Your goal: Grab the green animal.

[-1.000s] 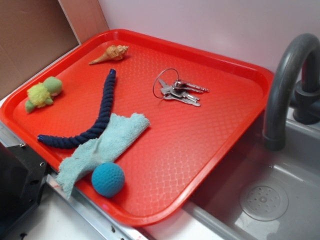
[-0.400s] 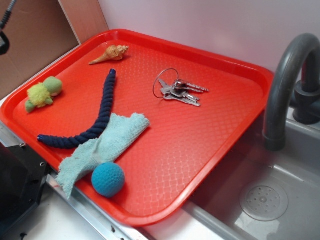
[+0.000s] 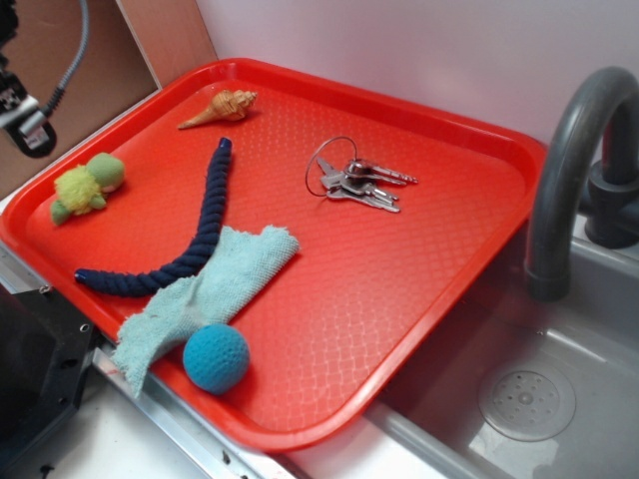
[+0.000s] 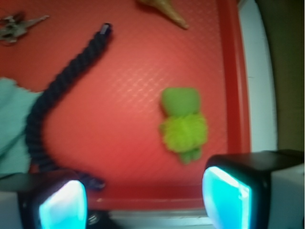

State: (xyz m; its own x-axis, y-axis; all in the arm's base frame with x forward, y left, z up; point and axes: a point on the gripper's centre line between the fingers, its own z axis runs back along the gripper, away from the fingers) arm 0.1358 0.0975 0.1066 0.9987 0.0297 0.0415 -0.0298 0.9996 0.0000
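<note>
Wrist cam: gripper (image 4: 145,198) jaws wide, empty, above green animal (image 4: 183,125), no contact

1. A red tray (image 3: 469,150) carries everything loose.
2. A seashell (image 3: 220,108) lies near its far left corner.
3. A dark blue rope (image 3: 190,235) curves down the left half, its lower stretch touching a pale teal cloth (image 3: 215,289).
4. A teal crocheted ball (image 3: 216,358) rests against the cloth's near end.
5. Keys on a ring (image 3: 357,180) lie mid-tray.
6. A grey faucet (image 3: 569,170) arches over the sink (image 3: 529,399) on the right.
</note>
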